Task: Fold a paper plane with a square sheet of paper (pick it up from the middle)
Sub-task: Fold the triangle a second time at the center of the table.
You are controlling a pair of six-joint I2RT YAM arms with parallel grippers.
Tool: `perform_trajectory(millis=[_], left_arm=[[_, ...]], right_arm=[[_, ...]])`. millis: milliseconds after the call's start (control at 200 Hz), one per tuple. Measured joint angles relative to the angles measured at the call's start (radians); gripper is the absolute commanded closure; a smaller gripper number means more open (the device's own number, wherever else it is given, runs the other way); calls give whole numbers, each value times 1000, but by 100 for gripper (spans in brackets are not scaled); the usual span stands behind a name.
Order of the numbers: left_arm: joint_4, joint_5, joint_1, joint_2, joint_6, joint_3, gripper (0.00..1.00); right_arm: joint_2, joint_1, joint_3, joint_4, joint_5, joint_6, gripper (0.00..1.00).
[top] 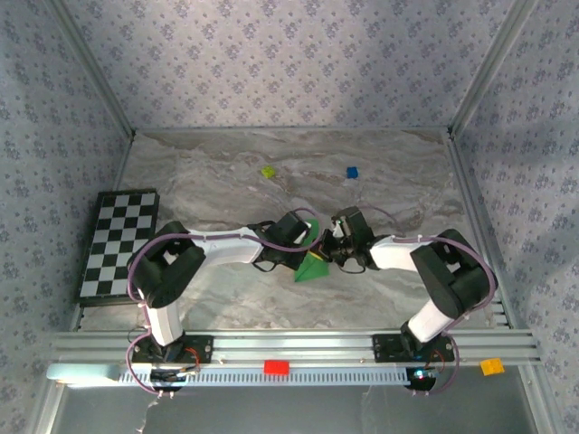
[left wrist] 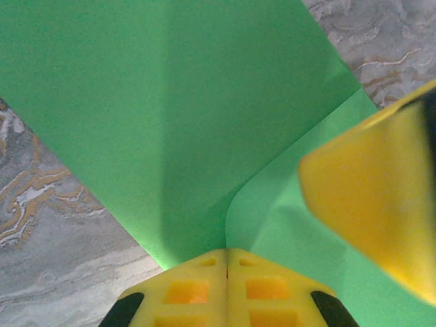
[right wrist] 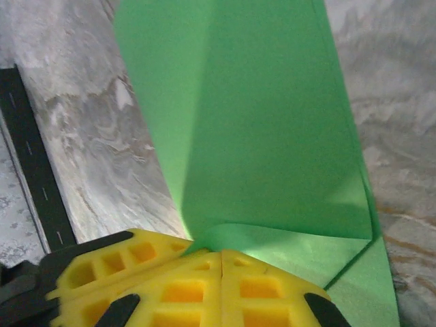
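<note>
The square sheet of paper [top: 313, 268] is bright green and folded into a pointed, layered shape, lying at the table's middle. My left gripper [top: 310, 242] and right gripper [top: 333, 244] meet over it, almost touching. In the left wrist view the yellow fingers [left wrist: 204, 289] are pressed together on the sheet of paper [left wrist: 170, 122] where a curled flap rises; the right gripper's finger [left wrist: 375, 211] looms close. In the right wrist view the gripper [right wrist: 221, 253] is shut on the paper's [right wrist: 272, 136] folded lower edge, the left gripper's fingers [right wrist: 102, 262] beside it. The paper plane is this sheet, still being folded.
A black-and-white checkerboard [top: 118, 244] lies at the left edge. A small yellow-green block [top: 268, 171] and a blue block [top: 352, 172] sit further back. A red block [top: 276, 366] and an orange block [top: 491, 365] rest by the front rail. Patterned walls enclose the table.
</note>
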Motion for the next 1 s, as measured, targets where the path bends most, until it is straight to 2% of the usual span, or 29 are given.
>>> perform_trajectory(millis=[160,330,610,680,775,900,1005], left_arm=[[0,0,0,0,0,0,100],[-15,-5,0,0,-1,9,92],[-134,-56,5,-41,-35,42,66],[-157,-64,6,-77,-55,43,63],[-174,-62,12,-140,-90,43,66],[-154,-17,17,-228,-140,30,85],[-112,62,19,-277,-187,-1,92]], right_arm=[[32,0,-13,13,11,5,100],[34,-1,-20,30,14,7,100],[40,-1,-20,40,10,7,100],[40,-1,-20,40,10,7,100],[40,-1,-20,40,11,7,100],[39,-1,-20,39,11,7,100],[39,-1,-20,39,11,7,100]])
